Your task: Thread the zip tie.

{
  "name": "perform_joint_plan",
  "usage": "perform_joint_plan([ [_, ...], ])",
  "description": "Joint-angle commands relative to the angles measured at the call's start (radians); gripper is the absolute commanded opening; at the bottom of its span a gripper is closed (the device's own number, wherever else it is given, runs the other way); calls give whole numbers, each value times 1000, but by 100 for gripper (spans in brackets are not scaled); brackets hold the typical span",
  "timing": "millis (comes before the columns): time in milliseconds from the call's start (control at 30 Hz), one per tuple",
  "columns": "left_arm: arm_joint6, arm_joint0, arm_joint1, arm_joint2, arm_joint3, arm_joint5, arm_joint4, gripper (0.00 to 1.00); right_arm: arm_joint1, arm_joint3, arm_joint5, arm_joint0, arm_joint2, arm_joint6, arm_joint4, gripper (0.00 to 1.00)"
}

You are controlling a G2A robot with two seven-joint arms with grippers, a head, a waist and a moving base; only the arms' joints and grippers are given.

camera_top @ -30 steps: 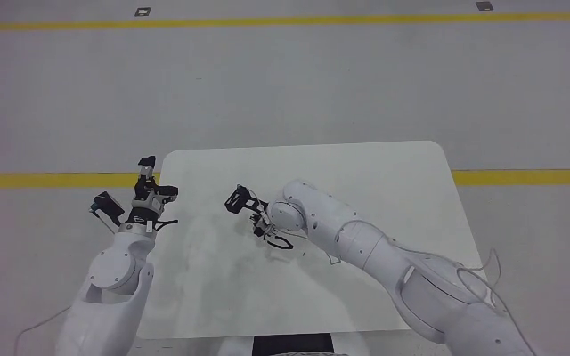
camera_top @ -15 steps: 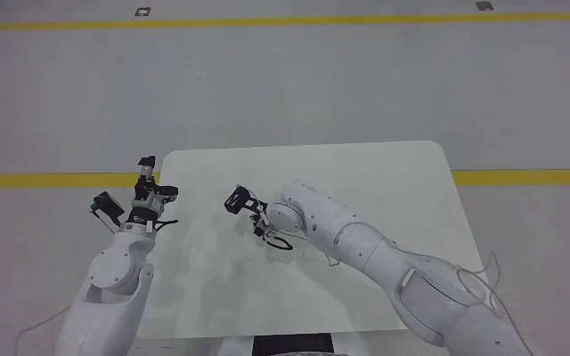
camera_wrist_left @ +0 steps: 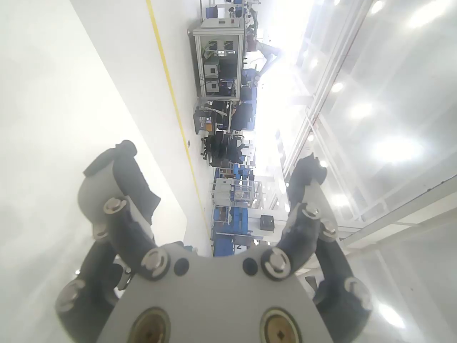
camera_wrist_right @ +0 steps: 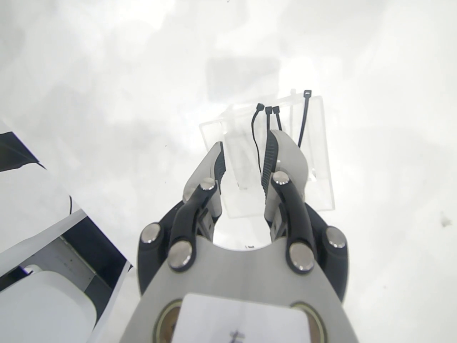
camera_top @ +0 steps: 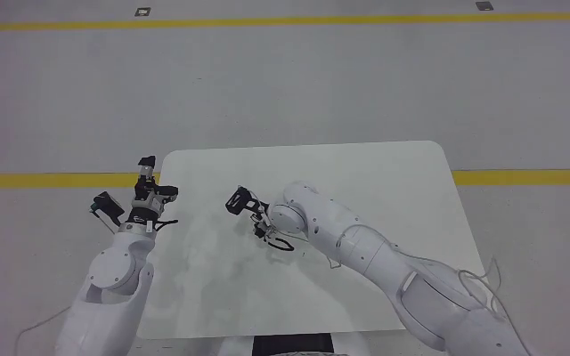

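The right tool's jaws opened slightly.

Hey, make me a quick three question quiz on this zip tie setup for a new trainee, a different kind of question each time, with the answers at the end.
1. True or false: the left gripper is holding a zip tie.
2. How many black zip tie heads show at the clear holder in the right wrist view? A: two. B: four. C: seven.
3. Short answer: which gripper is poised at the holder, and are its jaws open or shut?

Key
1. False. It is open and empty, pointing out past the table's edge.
2. B.
3. The right gripper, open, with nothing gripped yet.
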Motion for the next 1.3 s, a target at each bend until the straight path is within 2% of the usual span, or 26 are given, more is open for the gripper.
perform_joint_plan([
  [0,0,0,0,0,0,0,0,100,1,-1,-4,-3,5,4,-3,22],
  [200,0,0,0,0,0,0,0,100,-3,10,-18,-11,13,6,-4,17],
  [667,0,0,0,0,0,0,0,100,-23,45,-37,-5,17,-8,-27,18],
  [767,0,0,0,0,0,0,0,100,-27,47,-37,-3,15,-7,-43,15],
  [1267,0,0,0,0,0,0,0,100,-52,82,-28,0,5,19,-87,17],
])
